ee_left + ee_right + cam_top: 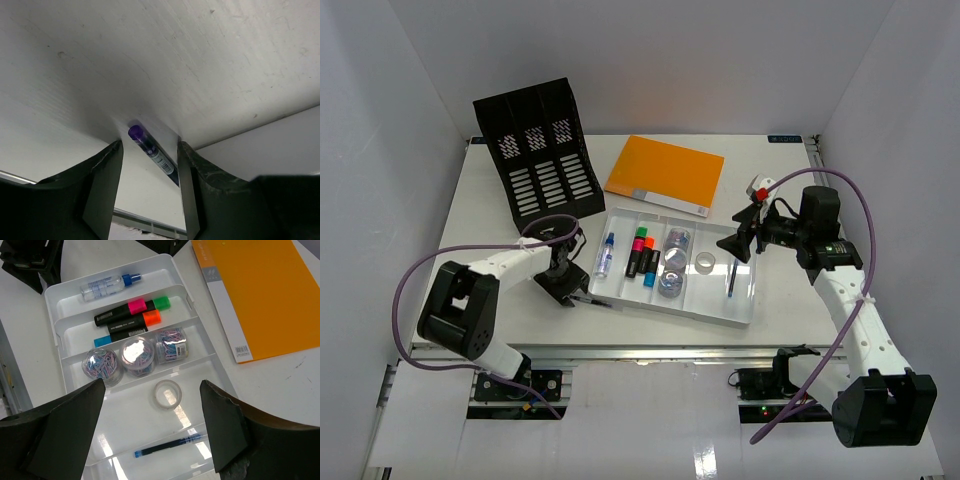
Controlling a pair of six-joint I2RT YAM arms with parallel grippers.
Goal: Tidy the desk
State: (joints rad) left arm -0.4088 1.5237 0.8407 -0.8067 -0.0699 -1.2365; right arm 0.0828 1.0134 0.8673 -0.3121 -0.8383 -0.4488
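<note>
Across the middle of the desk [770, 180] sits a white compartmented tray [670, 312], holding in turn a small spray bottle [605, 256], four highlighters [642, 256], three clear tubs of paper clips [673, 264], a tape roll [705, 263] and a blue pen [731, 277], each kind in its own compartment. Behind it stand a black file organizer [540, 150] and an orange notebook [665, 172] lying flat. The right gripper [151, 384] hovers above the tray with fingers spread wide and nothing between them, while the left gripper [150, 146] is low at the tray's near-left edge, fingers apart on either side of a purple-capped pen [159, 160], touching it on neither side.
</note>
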